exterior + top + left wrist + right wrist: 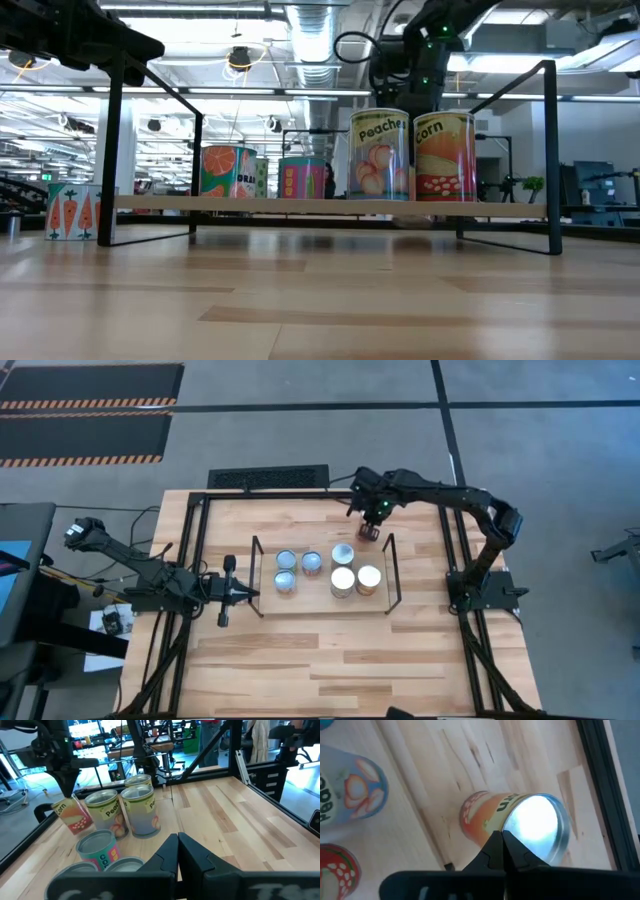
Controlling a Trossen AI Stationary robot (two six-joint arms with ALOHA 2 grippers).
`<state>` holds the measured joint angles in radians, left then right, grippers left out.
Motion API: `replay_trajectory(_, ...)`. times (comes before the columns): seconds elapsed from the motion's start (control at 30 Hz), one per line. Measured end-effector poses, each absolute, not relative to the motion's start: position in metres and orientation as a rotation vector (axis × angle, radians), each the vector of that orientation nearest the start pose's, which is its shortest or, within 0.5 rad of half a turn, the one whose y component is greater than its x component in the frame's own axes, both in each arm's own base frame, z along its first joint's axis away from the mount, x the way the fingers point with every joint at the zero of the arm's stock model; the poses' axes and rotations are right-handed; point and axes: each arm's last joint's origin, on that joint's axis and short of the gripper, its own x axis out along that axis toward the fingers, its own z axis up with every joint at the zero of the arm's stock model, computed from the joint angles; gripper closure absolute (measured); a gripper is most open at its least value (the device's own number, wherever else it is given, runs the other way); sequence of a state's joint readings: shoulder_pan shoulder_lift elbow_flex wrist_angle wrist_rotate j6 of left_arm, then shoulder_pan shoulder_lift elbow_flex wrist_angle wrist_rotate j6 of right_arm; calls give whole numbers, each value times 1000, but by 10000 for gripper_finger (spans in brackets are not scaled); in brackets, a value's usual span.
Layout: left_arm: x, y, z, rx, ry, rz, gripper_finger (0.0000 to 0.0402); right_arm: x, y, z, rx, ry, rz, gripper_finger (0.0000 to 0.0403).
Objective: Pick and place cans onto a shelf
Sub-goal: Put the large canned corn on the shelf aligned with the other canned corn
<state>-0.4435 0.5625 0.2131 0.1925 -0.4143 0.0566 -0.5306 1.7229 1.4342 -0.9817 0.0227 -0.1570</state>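
Observation:
The shelf (320,605) stands mid-table, and several cans stand upright on its board, among them a peach can (380,153) and a corn can (443,155). Just past the shelf's far right corner, my right gripper (368,520) is shut and empty above another orange corn can (72,816). My left gripper (250,593) waits shut and empty at the shelf's left end. A carrot can (72,210) shows left of the shelf in the low view. My right gripper has its two closed fingers above the corn can's top rim (510,822), at the edge of the shiny lid. The fingers come steeply from above. The can is below them, label toward the shelf; I cannot tell whether its lower end touches the wood.
A black metal frame (200,540) edges the table, with uprights at the corners. A black grate (268,478) lies at the far edge. Bare wood (340,660) fills the near half of the table.

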Motion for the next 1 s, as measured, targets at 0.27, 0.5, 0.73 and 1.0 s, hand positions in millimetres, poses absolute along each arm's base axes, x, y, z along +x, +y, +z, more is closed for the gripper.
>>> replay_trajectory(0.27,132,-50,202,122,143,-33,401,305,-168,240,203,1339,-339,402)
replay_trajectory(0.5,132,-50,202,120,143,-33,401,311,-164,234,176,1361,-312,402)
replay_trajectory(0.73,132,-50,202,121,143,-33,401,308,-164,237,179,1365,-314,393)
replay_trajectory(1.0,132,-50,202,121,143,-33,401,306,-166,237,175,1371,-315,344)
